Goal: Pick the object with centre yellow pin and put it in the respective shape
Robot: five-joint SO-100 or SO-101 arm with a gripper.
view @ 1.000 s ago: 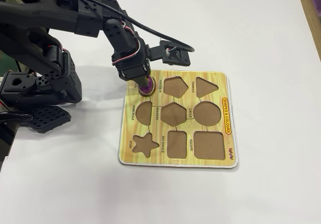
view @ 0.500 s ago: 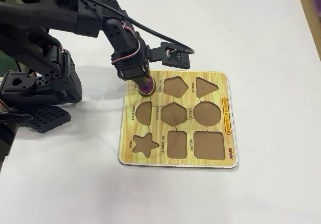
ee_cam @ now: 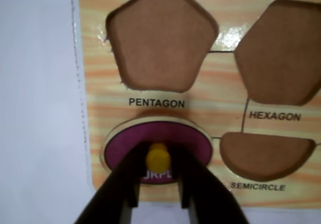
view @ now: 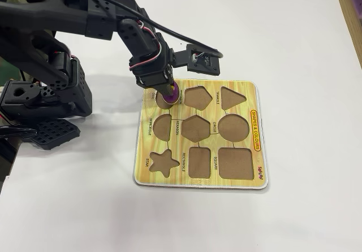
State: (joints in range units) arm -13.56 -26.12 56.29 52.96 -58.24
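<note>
On the white table (view: 294, 37) the gripper (ee_cam: 158, 184) is clamped on the purple piece's (ee_cam: 190, 141) yellow knob (ee_cam: 157, 157), directly over the board's (view: 198, 181) far-left oval hole, long axis seemingly matching

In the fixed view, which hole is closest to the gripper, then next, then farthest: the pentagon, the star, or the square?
From the gripper, at the board's upper left corner:
1. Pentagon hole, just to its right in the top row.
2. Star hole, bottom left, straight down the board.
3. Square hole, bottom right, the opposite corner.
</note>
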